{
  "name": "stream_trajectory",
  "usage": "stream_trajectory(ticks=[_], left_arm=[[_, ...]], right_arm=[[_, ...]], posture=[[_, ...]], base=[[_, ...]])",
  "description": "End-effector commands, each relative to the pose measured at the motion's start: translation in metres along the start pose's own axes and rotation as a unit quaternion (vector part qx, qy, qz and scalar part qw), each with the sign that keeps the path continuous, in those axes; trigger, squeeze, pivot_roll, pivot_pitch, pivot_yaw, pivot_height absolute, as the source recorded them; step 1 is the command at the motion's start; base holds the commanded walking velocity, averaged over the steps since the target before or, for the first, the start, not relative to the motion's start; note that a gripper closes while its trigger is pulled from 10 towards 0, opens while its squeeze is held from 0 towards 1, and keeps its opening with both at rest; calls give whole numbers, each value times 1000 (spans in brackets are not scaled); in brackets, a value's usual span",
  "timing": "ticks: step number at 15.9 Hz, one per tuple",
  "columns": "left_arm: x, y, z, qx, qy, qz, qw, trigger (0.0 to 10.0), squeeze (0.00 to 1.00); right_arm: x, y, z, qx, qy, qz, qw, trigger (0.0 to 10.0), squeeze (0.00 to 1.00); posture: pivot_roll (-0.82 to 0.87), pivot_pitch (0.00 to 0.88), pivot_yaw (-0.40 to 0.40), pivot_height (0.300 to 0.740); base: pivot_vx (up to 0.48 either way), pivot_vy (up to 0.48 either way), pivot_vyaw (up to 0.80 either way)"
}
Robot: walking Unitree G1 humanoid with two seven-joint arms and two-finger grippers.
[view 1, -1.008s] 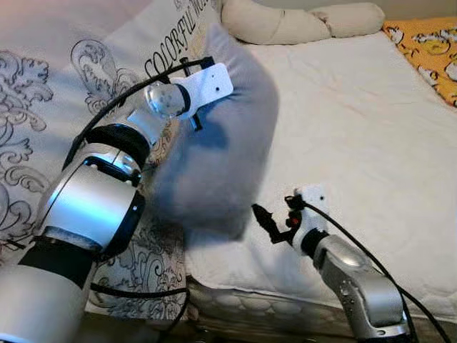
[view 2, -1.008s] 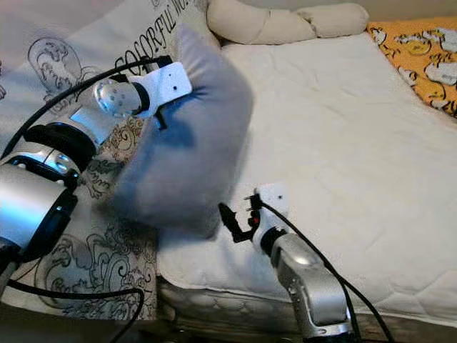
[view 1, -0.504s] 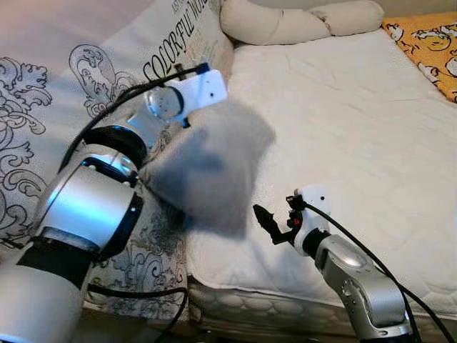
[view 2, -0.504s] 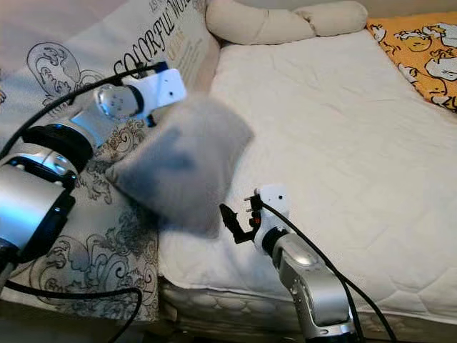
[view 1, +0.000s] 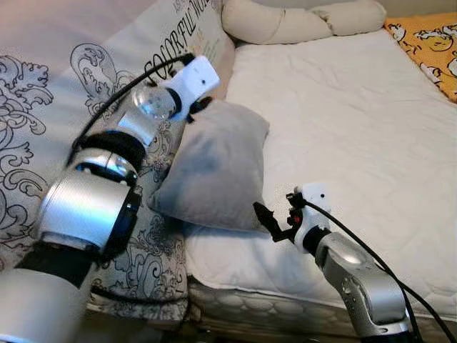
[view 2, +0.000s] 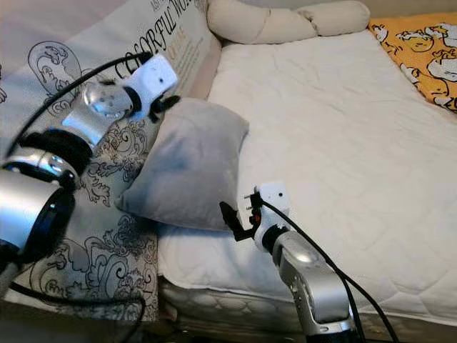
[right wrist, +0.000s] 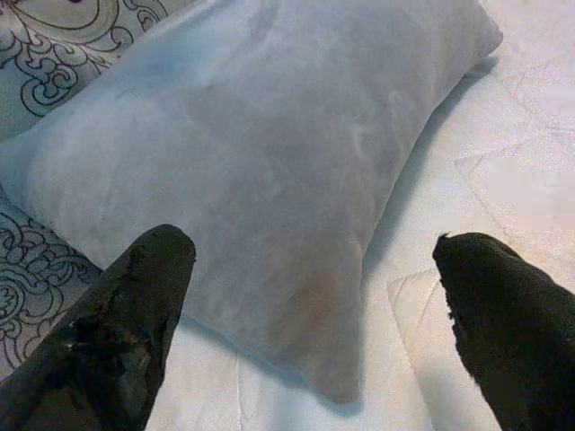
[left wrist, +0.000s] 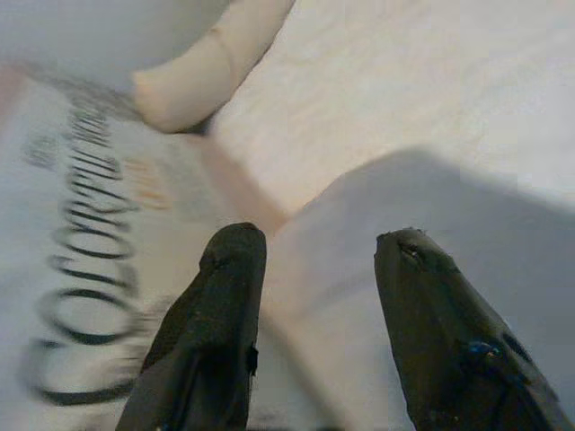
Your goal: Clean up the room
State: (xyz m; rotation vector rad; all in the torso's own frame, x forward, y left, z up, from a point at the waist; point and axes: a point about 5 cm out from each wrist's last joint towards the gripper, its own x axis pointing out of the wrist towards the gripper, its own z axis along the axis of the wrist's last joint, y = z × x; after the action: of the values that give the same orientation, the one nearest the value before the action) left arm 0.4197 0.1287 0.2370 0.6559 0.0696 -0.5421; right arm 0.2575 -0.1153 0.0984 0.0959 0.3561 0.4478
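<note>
A grey pillow [view 1: 218, 168] lies on the left edge of the white mattress [view 1: 350, 136], leaning partly onto the patterned quilt [view 1: 43, 107]. My left gripper [view 1: 198, 107] hovers just above the pillow's top corner, open, its fingers [left wrist: 211, 341] empty with the pillow [left wrist: 431, 224] beneath them. My right gripper [view 1: 265, 218] sits near the mattress's front edge, just right of the pillow's lower corner, open and empty. In the right wrist view the pillow [right wrist: 269, 180] lies ahead between the spread fingertips [right wrist: 126, 314].
A long cream bolster [view 1: 300, 21] lies across the head of the bed. An orange patterned blanket [view 1: 428, 46] covers the far right corner. The quilt with black lettering [view 2: 153, 43] is bunched along the left side of the bed.
The left gripper let go of the grey pillow, which dropped from mid-air onto the mattress edge. The left arm shifted slightly towards the quilt. The right arm stayed put.
</note>
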Motion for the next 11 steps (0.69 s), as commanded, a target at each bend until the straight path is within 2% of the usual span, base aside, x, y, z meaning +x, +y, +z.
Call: stream_trajectory(ticks=[1, 3, 5, 6, 9, 10, 11], left_arm=[[-1, -3, -5, -51, -20, -8, 998, 10000, 1000], [2, -25, -11, -125, -78, -35, 988, 10000, 1000], [0, -42, -18, -194, -117, -25, 974, 10000, 1000], [-9, -49, -23, -229, -138, 3, 964, 10000, 1000], [-36, -71, -35, -273, -146, 43, 950, 10000, 1000], [-53, -86, -42, -298, -133, 58, 944, 10000, 1000], [-67, -98, -47, -317, -119, 62, 939, 10000, 1000]], right_arm=[[1, 0, 2, 1, -5, 1, 1000, 10000, 0], [1, -1, 1, 4, -3, -6, 1000, 10000, 0], [3, -6, 3, 4, -8, -26, 1000, 10000, 0], [4, -8, 5, 5, -18, -39, 999, 10000, 0], [4, -14, 12, 4, -42, -66, 997, 10000, 0], [4, -16, 16, -1, -56, -76, 996, 10000, 235], [4, -18, 19, -2, -70, -86, 994, 10000, 1000]], posture=[[-52, 0, 133, 740], [-47, 0, 121, 740], [-35, 0, 104, 740], [-29, 0, 99, 740], [-16, 0, 67, 740], [-14, 0, 58, 740], [-14, 0, 49, 740]], base=[[0, 0, 0], [0, 0, 0], [0, 0, 0], [0, 0, 0], [0, 0, 0], [0, 0, 0], [0, 0, 0]])
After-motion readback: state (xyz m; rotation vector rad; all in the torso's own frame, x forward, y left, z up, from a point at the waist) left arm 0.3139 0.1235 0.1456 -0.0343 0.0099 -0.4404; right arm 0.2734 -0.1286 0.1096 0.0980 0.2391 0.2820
